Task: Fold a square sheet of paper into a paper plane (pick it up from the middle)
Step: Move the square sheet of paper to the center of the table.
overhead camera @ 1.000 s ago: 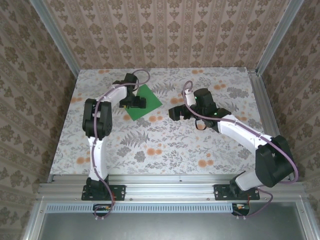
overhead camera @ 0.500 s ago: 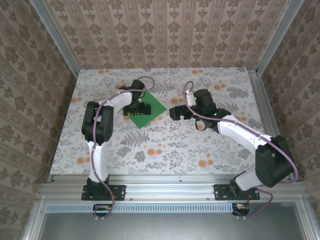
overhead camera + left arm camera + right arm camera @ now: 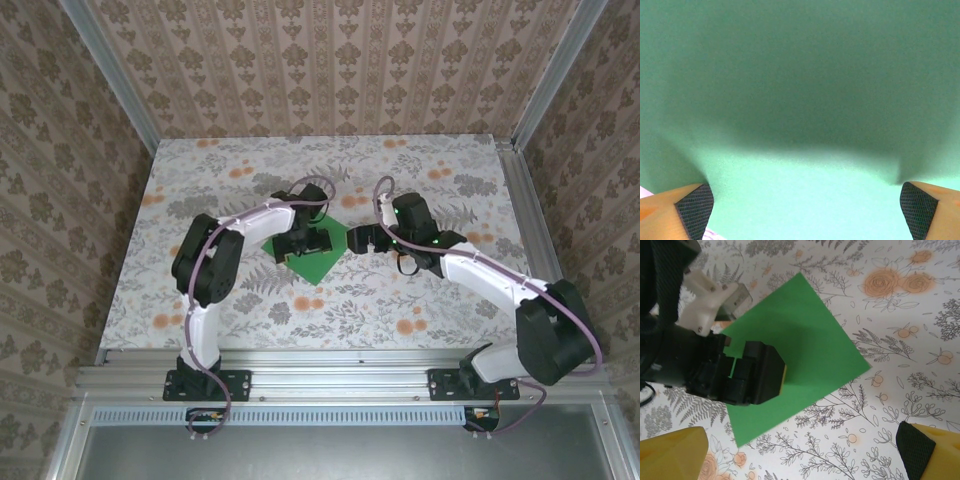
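The square sheet of paper lies flat on the floral tabletop near the middle, one corner pointing right. My left gripper sits on top of it, open; in the left wrist view the green paper spreads right under the camera, and the two dark fingertips stand wide apart at the bottom corners. My right gripper hovers open just right of the sheet's right corner. In the right wrist view the sheet lies ahead with the left gripper's black body on it, and my right gripper holds nothing.
The floral tabletop stretches around the sheet, bounded by aluminium rails and patterned walls. The left arm's white link reaches in from the left, and cables loop above both wrists.
The left gripper slid the green sheet from the back left toward the table's middle and closer to me. The right gripper moved slightly lower and closer to me.
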Tool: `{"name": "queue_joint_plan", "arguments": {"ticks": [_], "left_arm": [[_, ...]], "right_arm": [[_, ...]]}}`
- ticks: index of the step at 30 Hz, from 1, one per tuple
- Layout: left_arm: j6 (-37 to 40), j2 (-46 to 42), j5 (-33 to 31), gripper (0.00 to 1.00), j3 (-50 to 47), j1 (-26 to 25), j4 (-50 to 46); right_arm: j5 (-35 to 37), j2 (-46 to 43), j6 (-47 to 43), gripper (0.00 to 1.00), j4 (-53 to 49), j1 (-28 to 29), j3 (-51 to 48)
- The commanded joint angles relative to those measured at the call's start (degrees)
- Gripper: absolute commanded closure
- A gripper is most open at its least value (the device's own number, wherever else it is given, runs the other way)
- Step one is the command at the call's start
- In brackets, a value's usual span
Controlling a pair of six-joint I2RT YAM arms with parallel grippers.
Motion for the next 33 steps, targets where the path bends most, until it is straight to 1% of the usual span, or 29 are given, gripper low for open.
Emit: {"name": "queue_joint_plan", "arguments": {"ticks": [1, 3, 6, 8, 9, 10, 12, 13, 15, 16, 19, 21, 24, 29, 33], "left_arm": [[-8.8, -3.5, 1.0, 0.0, 0.1, -0.8, -2.0], [-8.9, -5.2, 0.8, 0.0, 0.9, -0.7, -2.9], [-6.9, -8.7, 0.7, 0.0, 1.1, 0.6, -4.0], [-3.4, -11.4, 0.5, 0.0, 0.5, 2.1, -4.3], [-1.0, -12.8, -0.4, 0.0, 0.4, 3.3, -5.0], [2.8, -13.9, 0.2, 0.0, -0.4, 4.8, -4.9], [8.9, -17.1, 4.3, 0.0, -2.9, 8.4, -2.2], [13.3, -18.7, 7.6, 0.0, -4.2, 10.2, -0.2], [19.9, -20.6, 10.1, 0.0, -5.2, 13.9, 0.0], [22.9, -21.4, 13.0, 0.0, -5.8, 16.0, 0.2], [27.6, -23.7, 15.2, 0.0, -8.3, 20.9, 0.2], [28.9, -25.0, 17.9, 0.0, -10.0, 23.8, 0.2], [29.9, -26.6, 20.7, 0.0, -12.8, 26.8, 1.1], [30.8, -28.3, 22.1, 0.0, -15.7, 30.4, 1.3], [31.9, -28.8, 22.6, 0.0, -16.3, 31.7, 1.3]], "right_arm": [[-1.4, -3.3, 2.6, 0.0, -1.0, -1.6, -1.4], [-2.6, -3.8, 4.1, 0.0, -1.8, -2.0, -1.2], [-4.6, -3.5, 8.0, 0.0, -3.6, -1.9, 0.0], [-6.2, -2.5, 11.0, 0.0, -5.4, -1.3, 1.8], [-5.6, -1.8, 12.8, 0.0, -6.7, -0.7, 3.2], [-4.3, -0.9, 14.1, 0.0, -8.8, 0.2, 4.7], [-1.5, 0.2, 16.3, 0.0, -11.7, 2.4, 7.5], [-0.1, 2.2, 17.8, 0.0, -12.2, 3.6, 8.6], [1.9, 4.2, 21.0, 0.0, -12.0, 5.8, 10.3], [3.4, 5.2, 22.7, 0.0, -12.3, 7.0, 11.4], [6.9, 8.7, 27.7, 0.0, -12.0, 10.5, 14.0], [8.9, 11.2, 30.2, 0.0, -11.4, 12.7, 15.5], [10.4, 16.0, 32.6, 0.0, -10.8, 15.8, 18.3], [11.7, 24.8, 36.0, 0.0, -10.4, 20.1, 23.8], [12.4, 29.9, 36.6, 0.0, -10.9, 22.0, 27.2]]}}
